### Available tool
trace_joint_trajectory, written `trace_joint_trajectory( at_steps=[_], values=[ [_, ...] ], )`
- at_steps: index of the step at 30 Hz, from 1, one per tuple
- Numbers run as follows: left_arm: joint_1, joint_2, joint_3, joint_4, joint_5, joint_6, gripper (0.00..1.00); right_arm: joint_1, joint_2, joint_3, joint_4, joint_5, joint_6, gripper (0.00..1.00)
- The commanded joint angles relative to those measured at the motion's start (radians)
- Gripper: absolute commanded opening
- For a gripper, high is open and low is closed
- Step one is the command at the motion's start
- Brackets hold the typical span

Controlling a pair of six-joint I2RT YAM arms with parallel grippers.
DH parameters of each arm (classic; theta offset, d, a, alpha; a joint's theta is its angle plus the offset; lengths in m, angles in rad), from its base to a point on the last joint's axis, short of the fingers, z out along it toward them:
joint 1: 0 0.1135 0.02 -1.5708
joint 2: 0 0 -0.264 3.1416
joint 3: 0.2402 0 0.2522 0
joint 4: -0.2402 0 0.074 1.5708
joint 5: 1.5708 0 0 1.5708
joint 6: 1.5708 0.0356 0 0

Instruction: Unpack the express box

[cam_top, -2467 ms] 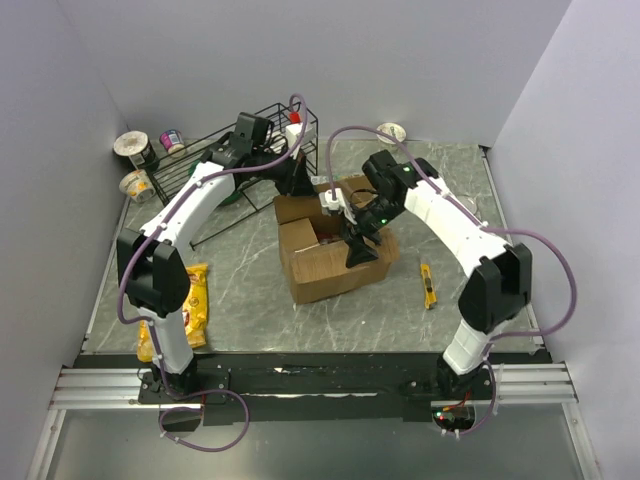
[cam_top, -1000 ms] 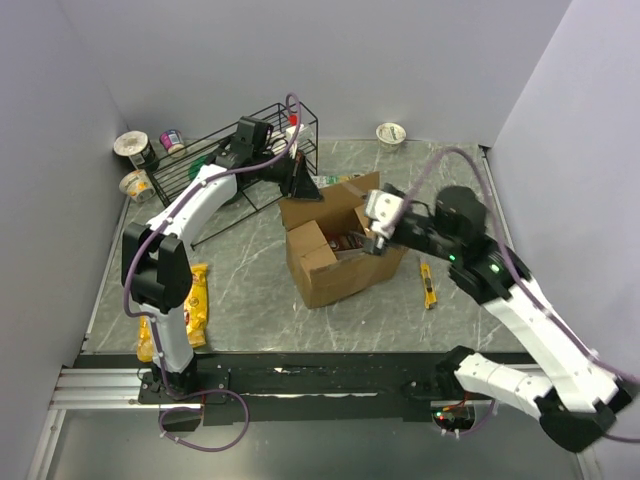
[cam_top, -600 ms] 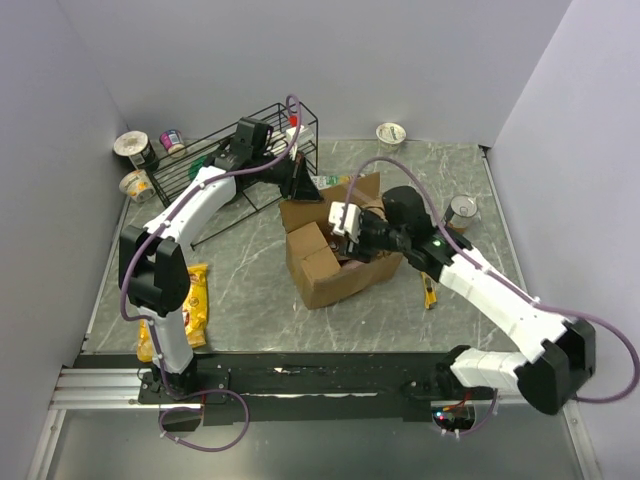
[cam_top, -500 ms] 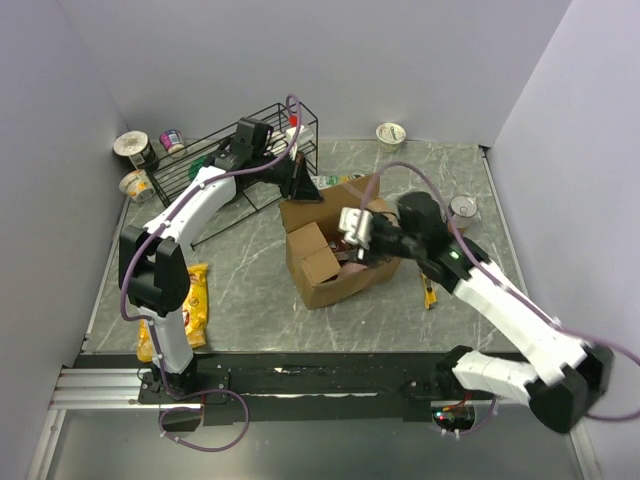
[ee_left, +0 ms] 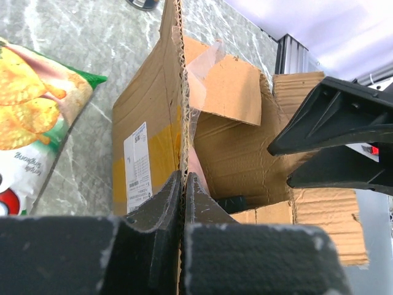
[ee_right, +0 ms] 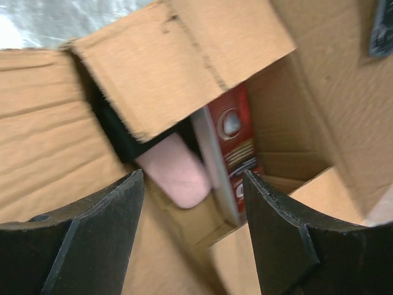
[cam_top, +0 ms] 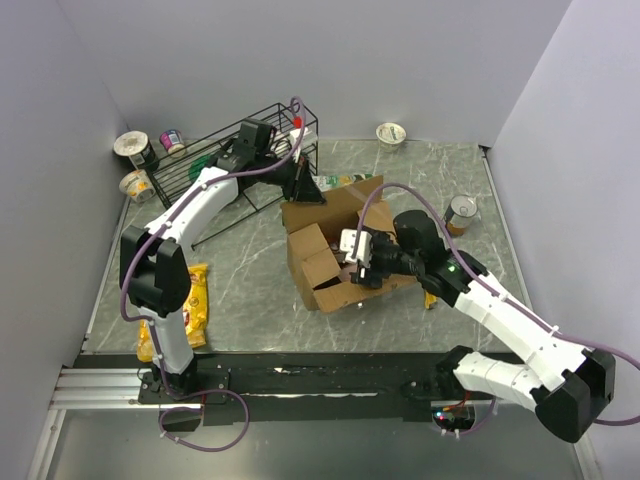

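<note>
Brown corrugated cardboard express box (cam_top: pixel 318 252) — far edge pinched in the left gripper (ee_left: pixel 183 176) — lay open directly beneath the right gripper (ee_right: pixel 189 178), jaws apart.

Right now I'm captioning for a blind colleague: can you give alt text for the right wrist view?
The open right tool faces into the opened express box. Inside are a red packet and a pink item.
</note>
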Motion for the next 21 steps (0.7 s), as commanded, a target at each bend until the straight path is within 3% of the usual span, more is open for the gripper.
trace_joint_trajectory(
  at_steps=[1, 6, 21],
  values=[
    [-0.032, -0.046, 0.041, 0.004, 0.080, 0.015, 0.02, 0.004, -0.011, 0.040, 0.030, 0.001, -0.063, 0.72],
    [-0.037, -0.045, 0.062, 0.003, 0.085, 0.024, 0.01, 0.002, 0.047, -0.006, 0.047, 0.010, -0.095, 0.73],
    [-0.023, -0.033, 0.035, 0.017, 0.097, 0.002, 0.01, -0.001, 0.431, 0.141, 0.019, 0.111, -0.172, 0.68]
  ],
)
